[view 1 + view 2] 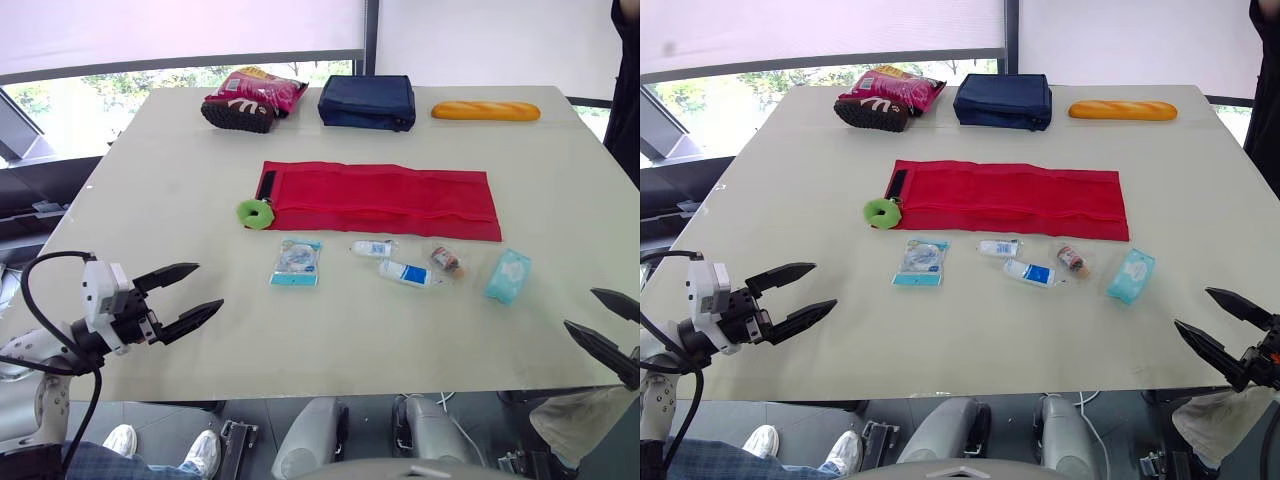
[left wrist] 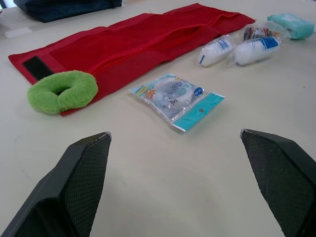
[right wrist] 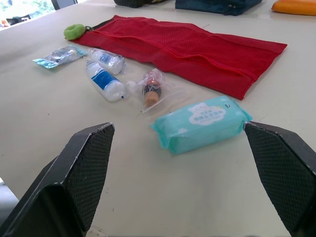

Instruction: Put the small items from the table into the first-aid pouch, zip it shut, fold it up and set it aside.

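Five small items lie in a row on the counter (image 1: 150,200) just in front of the flat, unfolded red pouch (image 1: 385,198): blue packet (image 1: 296,262), two bagged bottles (image 1: 405,272), bagged vial (image 1: 446,260), teal wipes pack (image 1: 508,275); none is packed yet. Left hand (image 1: 208,286) and right hand (image 1: 581,308) hover wide open and empty near the front edge. Likely risks: the thin packet slides under a pinch, the bottles roll or slip in their film, and pushing an item in shoves the limp pouch instead of opening a pocket.
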Action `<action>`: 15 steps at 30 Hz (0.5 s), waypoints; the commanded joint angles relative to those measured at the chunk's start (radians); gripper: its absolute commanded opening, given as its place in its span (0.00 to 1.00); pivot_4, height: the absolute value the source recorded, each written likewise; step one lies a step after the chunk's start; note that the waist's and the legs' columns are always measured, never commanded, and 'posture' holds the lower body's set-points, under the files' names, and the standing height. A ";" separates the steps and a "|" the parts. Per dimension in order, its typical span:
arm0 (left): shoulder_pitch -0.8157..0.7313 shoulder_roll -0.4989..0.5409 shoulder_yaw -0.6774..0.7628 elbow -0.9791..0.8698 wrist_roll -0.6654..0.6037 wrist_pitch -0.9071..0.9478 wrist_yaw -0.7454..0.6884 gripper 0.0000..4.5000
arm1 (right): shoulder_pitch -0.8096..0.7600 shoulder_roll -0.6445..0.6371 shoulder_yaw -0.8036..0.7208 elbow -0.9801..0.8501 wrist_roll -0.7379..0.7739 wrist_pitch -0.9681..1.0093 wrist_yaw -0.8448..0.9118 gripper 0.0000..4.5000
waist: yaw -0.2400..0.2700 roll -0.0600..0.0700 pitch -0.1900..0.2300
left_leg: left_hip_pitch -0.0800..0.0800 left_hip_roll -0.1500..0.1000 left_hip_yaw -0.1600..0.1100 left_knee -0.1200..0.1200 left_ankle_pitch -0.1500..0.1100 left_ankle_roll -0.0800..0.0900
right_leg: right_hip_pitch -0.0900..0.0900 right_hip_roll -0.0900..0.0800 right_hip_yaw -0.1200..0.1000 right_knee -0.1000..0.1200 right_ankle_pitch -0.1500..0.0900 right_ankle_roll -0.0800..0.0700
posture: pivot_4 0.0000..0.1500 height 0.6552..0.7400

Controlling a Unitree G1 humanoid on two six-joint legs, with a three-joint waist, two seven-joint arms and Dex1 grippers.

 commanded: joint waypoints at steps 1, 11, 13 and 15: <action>0.001 0.008 0.023 0.006 -0.016 -0.018 -0.016 1.00 | 0.004 -0.003 -0.042 0.006 0.008 -0.019 0.024 0.99 | 0.000 0.000 0.000 | 0.000 0.000 0.000 0.000 0.000 0.000 | 0.000 0.000 0.000 0.000 0.000 0.000 | 1.00 0.99; 0.012 0.014 0.039 0.021 -0.022 -0.016 -0.036 1.00 | 0.000 0.008 -0.039 0.129 -0.011 -0.105 0.128 0.99 | 0.000 0.000 0.000 | 0.000 0.000 0.000 0.000 0.000 0.000 | 0.000 0.000 0.000 0.000 0.000 0.000 | 1.00 0.99; 0.009 0.014 0.038 0.023 -0.022 -0.016 -0.035 1.00 | -0.003 0.009 -0.037 0.145 -0.013 -0.118 0.143 0.99 | 0.000 0.000 0.000 | 0.000 0.000 0.000 0.000 0.000 0.000 | 0.000 0.000 0.000 0.000 0.000 0.000 | 1.00 0.99; 0.003 0.014 0.035 0.024 -0.020 -0.019 -0.033 1.00 | -0.010 0.009 -0.037 0.158 -0.012 -0.127 0.152 0.99 | 0.000 0.000 0.000 | 0.000 0.000 0.000 0.000 0.000 0.000 | 0.000 0.000 0.000 0.000 0.000 0.000 | 1.00 0.99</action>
